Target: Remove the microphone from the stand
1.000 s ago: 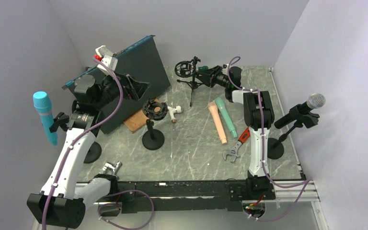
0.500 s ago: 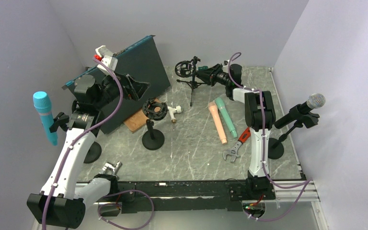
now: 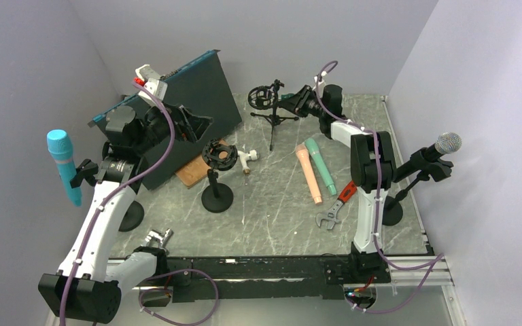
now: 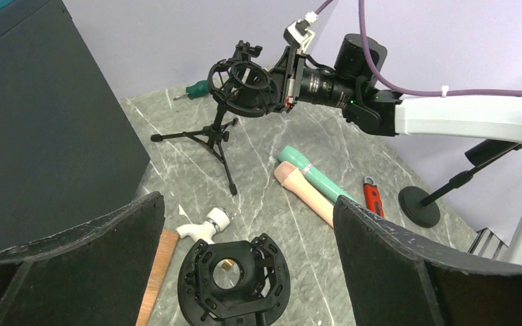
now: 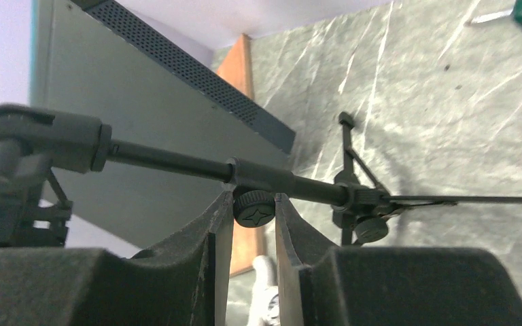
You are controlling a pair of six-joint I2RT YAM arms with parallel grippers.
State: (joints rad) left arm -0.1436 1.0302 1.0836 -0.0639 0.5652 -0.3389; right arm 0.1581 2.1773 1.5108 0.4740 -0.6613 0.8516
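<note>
Grey marbled table (image 3: 272, 210) holds pink microphone (image 3: 309, 174), green microphone (image 3: 320, 166), wrench (image 3: 335, 206).

We see our right gripper (image 5: 253, 201) narrower than a second ago, its jaws now pinched on the knob (image 5: 254, 209) of the tripod stand (image 3: 272, 115). It sits no closer to that stand, while the right arm's elbow (image 3: 374, 159) swings slightly farther from it.

Marbled grey stone-look table (image 3: 272, 204), matt black metal tripod stand (image 4: 215, 132), smooth wooden board (image 3: 192, 174)
</note>
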